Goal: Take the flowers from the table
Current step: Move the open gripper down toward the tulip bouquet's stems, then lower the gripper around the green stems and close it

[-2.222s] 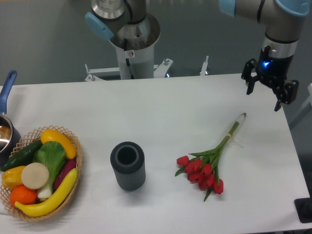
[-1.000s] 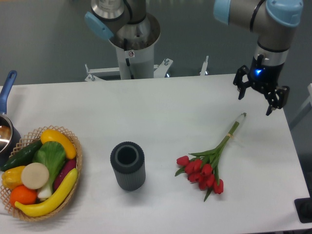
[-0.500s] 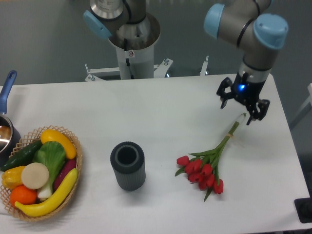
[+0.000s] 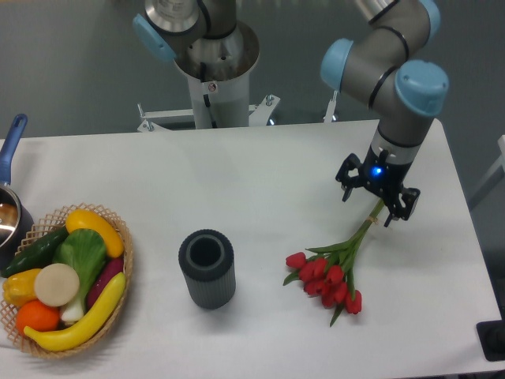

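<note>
The arm (image 4: pixel 379 63) reaches in from the upper right of the frame, bends at a grey-and-blue elbow and points its wrist straight down at the table (image 4: pixel 260 181). The gripper (image 4: pixel 368 196) hangs right of centre over the upper end of the stems, its two dark fingers (image 4: pixel 346 185) spread wide, one on either side of the stems; whether they touch the table cannot be told. The flowers (image 4: pixel 331 272) lie flat in the lower right, red heads toward the bottom edge and stems slanting up to the gripper. A dark ribbed cup (image 4: pixel 207 268) stands at lower centre. A basket (image 4: pixel 67 280) of vegetables sits at lower left.
</note>
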Motion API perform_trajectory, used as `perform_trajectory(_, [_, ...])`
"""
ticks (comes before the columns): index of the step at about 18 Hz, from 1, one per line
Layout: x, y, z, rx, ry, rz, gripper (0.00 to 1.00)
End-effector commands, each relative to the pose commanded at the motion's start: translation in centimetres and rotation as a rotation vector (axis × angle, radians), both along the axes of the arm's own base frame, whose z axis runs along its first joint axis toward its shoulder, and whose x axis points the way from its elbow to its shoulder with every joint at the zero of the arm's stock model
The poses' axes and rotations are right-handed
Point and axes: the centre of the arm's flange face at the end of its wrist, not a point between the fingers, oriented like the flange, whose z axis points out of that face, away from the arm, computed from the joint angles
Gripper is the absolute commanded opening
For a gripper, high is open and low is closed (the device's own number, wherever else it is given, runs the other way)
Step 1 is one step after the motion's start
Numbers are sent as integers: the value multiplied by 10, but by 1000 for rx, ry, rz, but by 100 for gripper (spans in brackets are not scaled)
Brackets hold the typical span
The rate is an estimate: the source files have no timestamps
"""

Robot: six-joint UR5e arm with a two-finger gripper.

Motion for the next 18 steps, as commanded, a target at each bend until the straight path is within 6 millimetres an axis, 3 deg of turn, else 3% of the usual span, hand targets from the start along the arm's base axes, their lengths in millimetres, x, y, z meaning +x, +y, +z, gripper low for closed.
perform_trajectory(5, [-5, 2, -27, -13, -32, -3, 100])
perform_trajectory(18, [-9, 10, -50, -29, -55, -9, 100])
